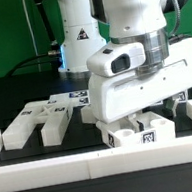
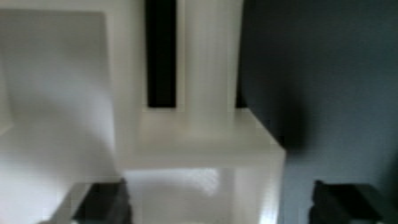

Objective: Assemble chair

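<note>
white chair piece (image 2: 205, 150) between gripper (image 2: 222, 205) fingers (image 2: 102, 203), in both views, grip unclear; exterior shows loose pieces (image 1: 42, 121)

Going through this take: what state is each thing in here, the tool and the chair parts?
tool: open, jaws astride the tagged chair piece, a gap showing on one side.
tagged chair piece: resting down, not lifted, not yet clamped.
notched chair pieces: loose, unjoined, away from the tool.

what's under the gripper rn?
A white tagged chair piece sits under the gripper, between the fingers, not yet clamped. The gripper hides part of its top in the exterior view; the table beneath it is covered.
</note>
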Controlling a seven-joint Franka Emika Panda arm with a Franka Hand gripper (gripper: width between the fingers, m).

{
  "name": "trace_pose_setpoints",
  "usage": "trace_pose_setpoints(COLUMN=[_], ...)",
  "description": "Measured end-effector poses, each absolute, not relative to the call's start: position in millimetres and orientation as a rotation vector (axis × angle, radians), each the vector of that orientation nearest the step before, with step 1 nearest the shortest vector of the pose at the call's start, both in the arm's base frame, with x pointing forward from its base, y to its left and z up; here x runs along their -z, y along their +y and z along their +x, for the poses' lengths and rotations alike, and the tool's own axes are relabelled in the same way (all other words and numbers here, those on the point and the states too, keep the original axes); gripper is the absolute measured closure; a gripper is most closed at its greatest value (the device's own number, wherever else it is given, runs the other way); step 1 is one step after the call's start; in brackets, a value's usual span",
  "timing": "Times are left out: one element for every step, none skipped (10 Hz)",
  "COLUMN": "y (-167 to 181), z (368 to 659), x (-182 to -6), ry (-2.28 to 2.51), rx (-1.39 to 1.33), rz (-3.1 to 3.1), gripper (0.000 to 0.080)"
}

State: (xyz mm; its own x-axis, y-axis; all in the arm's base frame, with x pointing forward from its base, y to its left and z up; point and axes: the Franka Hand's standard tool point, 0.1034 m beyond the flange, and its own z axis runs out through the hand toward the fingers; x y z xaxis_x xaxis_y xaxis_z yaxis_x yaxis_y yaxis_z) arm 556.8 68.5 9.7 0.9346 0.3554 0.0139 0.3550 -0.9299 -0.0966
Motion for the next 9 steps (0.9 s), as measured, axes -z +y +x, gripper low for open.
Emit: trace_pose_setpoints(y=[68.5, 68.5, 68.5, 68.5, 68.5, 68.5, 68.6, 68.6, 68.6], z=[556.8, 556.7, 556.7, 556.9, 558.4, 558.5, 558.6, 558.8, 558.9], x=[-9.6, -9.6, -9.6, -9.7, -11.0, -11.1, -11.1, -11.3, -11.3], ry=[-0.551, -0.551, -0.551, -0.551, -0.551, -0.551, -0.551, -0.551, -0.551], rx=[-0.006, -0.006, -0.006, -0.005, 0.002, 0.002, 0.002, 0.003, 0.003], rz=[-2.994, -2.994, -2.994, -2.994, -2.994, -2.994, -2.994, -2.994, -2.994], gripper=[0.0517, 0.0517, 0.0671, 0.0671, 0.0761, 0.0761, 0.0761, 0.0761, 0.0761])
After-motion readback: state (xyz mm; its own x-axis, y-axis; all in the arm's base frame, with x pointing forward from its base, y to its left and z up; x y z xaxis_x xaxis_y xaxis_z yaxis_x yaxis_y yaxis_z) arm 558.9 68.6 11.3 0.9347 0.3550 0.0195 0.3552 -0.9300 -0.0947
